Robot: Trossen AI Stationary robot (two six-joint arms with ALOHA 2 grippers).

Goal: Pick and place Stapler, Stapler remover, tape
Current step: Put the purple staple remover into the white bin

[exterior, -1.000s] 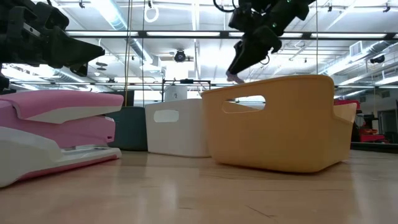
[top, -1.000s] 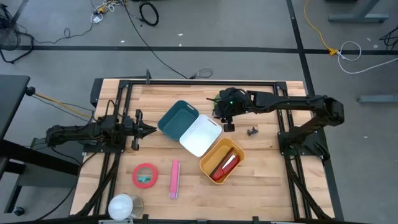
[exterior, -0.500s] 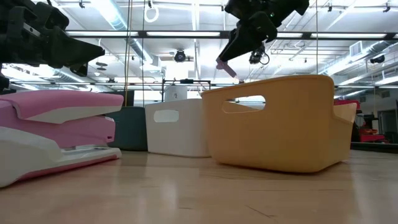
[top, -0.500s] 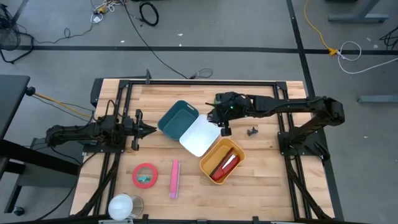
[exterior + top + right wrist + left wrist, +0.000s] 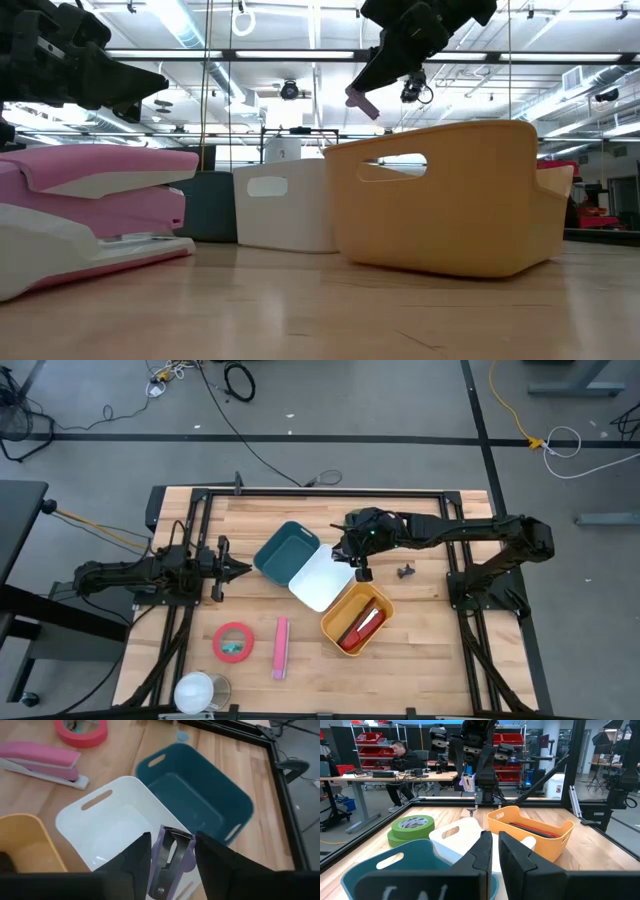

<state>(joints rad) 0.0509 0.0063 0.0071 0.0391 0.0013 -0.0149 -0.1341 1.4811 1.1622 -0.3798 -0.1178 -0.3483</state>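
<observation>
White bin (image 5: 322, 577) open beneath right gripper (image 5: 354, 563), teal bin (image 5: 286, 552) and yellow bin (image 5: 357, 618) touching either side

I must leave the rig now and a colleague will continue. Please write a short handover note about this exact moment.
Right gripper: shut on the purple staple remover, held above the white bin.
Left gripper: shut, waiting at the table's left, holding nothing.
Pink stapler and red tape roll: on the table, not in any bin.
Done: remover picked up. A red item already lies in the orange bin.
Left: release the remover, then place stapler and tape.
</observation>
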